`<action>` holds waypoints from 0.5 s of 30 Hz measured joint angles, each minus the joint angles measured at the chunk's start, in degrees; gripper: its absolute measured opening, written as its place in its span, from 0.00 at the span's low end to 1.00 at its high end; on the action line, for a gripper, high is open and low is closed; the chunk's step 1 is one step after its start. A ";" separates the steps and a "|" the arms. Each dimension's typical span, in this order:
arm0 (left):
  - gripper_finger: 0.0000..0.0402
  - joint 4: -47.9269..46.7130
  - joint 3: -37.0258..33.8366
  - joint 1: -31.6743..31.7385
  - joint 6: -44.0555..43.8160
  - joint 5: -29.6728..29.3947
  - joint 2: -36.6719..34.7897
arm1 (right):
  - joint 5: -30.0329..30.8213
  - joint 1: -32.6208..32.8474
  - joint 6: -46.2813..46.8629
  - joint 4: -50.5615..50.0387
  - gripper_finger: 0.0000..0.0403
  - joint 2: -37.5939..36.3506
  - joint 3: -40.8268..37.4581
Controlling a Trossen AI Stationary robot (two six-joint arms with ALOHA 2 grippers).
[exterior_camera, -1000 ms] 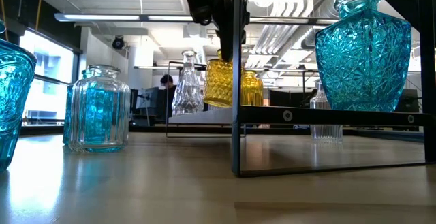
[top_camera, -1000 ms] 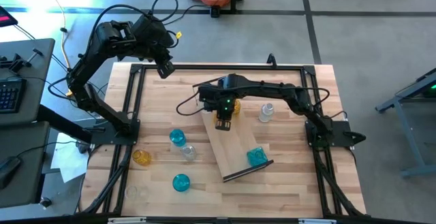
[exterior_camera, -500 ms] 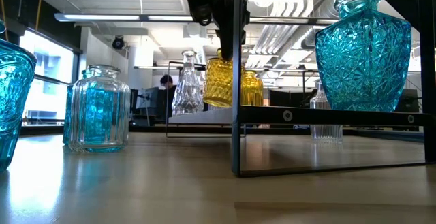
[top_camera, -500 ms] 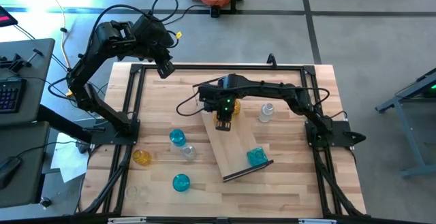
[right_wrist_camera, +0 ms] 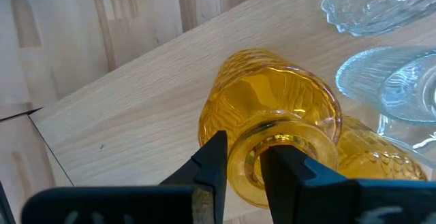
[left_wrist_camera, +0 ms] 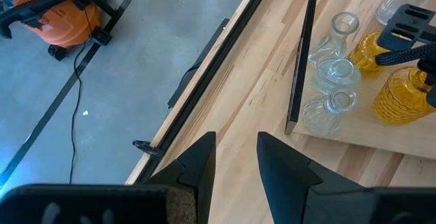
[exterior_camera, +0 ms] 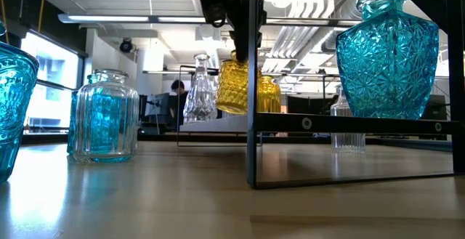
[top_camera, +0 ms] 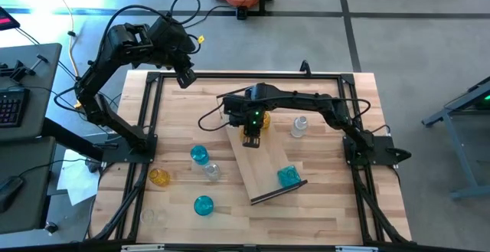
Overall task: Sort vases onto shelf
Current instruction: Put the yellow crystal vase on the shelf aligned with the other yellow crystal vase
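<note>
Over the far end of the shelf (top_camera: 260,158), an amber vase (right_wrist_camera: 269,139) stands upright, long axis vertical, neck up. Right gripper (right_wrist_camera: 240,166) sits directly above it: the wrist view looks straight down the neck, one dark finger on each side of the rim, pinching it. The low view shows the same amber vase (exterior_camera: 234,86) hanging under the dark fingers, with its base level with or just above the shelf board; whether it has touched down I cannot tell.

A second amber vase (right_wrist_camera: 371,159) stands just beside it, and the clear vases (left_wrist_camera: 332,74) cluster by the shelf's dark end rim. A blue vase (top_camera: 288,177) is at the near end of the plank. More vases wait on the table (top_camera: 321,214) off the left of the shelf: blue (top_camera: 198,155), clear (top_camera: 212,171), amber (top_camera: 158,178), blue (top_camera: 203,204).

Left gripper (left_wrist_camera: 235,152) is parked high at the far left corner of the table, fingers narrowly apart, holding nothing.

Judgement: the key relation is vertical. Vase lies straight below the claw, so release calls for a straight lift; any sideways drift risks the neighbouring amber vase.
</note>
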 joint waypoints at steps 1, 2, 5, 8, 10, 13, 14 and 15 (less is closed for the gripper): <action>0.25 0.00 0.00 0.01 0.00 0.00 0.00 | 0.00 0.00 0.00 -0.02 0.15 0.00 0.00; 0.25 0.00 0.00 -0.01 0.00 0.00 0.00 | 0.00 0.00 0.00 -0.02 0.15 0.00 0.00; 0.25 0.01 0.00 -0.01 0.00 0.00 0.00 | 0.00 0.00 -0.35 -0.02 0.15 0.00 0.00; 0.25 0.00 0.00 -0.01 0.00 0.00 0.00 | -0.02 0.00 -0.35 0.00 0.16 0.00 0.00; 0.25 0.00 0.00 -0.01 0.00 0.00 0.00 | -0.04 0.00 -0.36 0.00 0.17 0.00 0.00; 0.25 0.00 0.00 0.00 0.00 0.02 0.00 | -0.07 0.00 -0.35 0.00 0.20 0.00 0.00; 0.25 0.00 0.00 0.00 0.00 0.01 0.00 | -0.07 0.00 -0.35 0.01 0.22 0.00 0.00; 0.25 0.00 0.00 0.00 0.00 0.01 0.00 | -0.07 0.00 -0.35 0.01 0.23 0.00 0.00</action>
